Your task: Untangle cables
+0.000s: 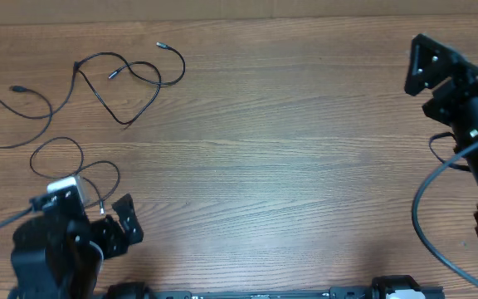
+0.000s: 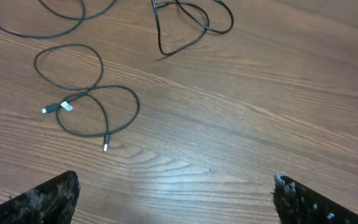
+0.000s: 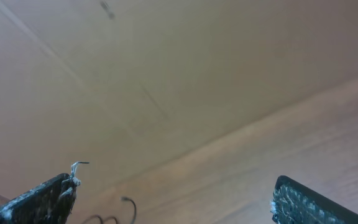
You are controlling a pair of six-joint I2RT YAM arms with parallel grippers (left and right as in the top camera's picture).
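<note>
The wooden surface (image 1: 305, 166) fills the overhead view, which shows all three cables (image 1: 127, 83), thin, black and lying apart in loose curves at its far left. The left hand (image 2: 179, 208), fingers apart and empty, looks closely at the nearest loop (image 2: 91, 93) and its silver plug (image 2: 106, 147). The right hand (image 3: 179, 208) is likewise spread and empty.

We count three thin black flexible cords with small plug ends (image 1: 125, 123), two black two-finger end effectors (image 1: 98, 218), and one brown wood-grain counter (image 1: 289, 166) under them.
</note>
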